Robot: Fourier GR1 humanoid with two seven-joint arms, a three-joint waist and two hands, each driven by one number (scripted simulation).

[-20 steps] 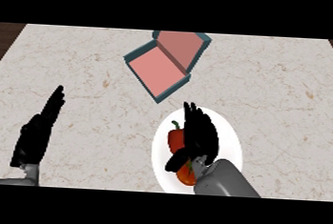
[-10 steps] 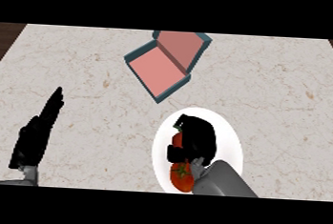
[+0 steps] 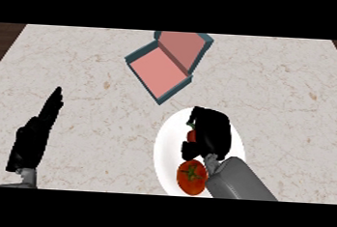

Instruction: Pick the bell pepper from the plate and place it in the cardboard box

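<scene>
A white plate (image 3: 167,143) lies on the counter right of centre. On it lies the red bell pepper (image 3: 190,177), its green stem end facing away from me. My right hand (image 3: 212,132) sits on top of the pepper with its fingers curled round the far part, and a strip of red shows under them. The hand hides the pepper's middle. The open cardboard box (image 3: 158,70), with a pink inside and grey-blue walls, lies beyond the plate with its lid (image 3: 183,45) folded back. My left hand (image 3: 33,138) rests open at the left, fingers straight.
The marbled counter (image 3: 286,102) runs wide on both sides of the plate. Its dark edges show at the far left and far right corners. The near corner of the box lies a short way from the plate's far rim.
My right hand's fingers were straight over the pepper and have curled down round it. The left hand has barely shifted. Plate and box are where they were.
</scene>
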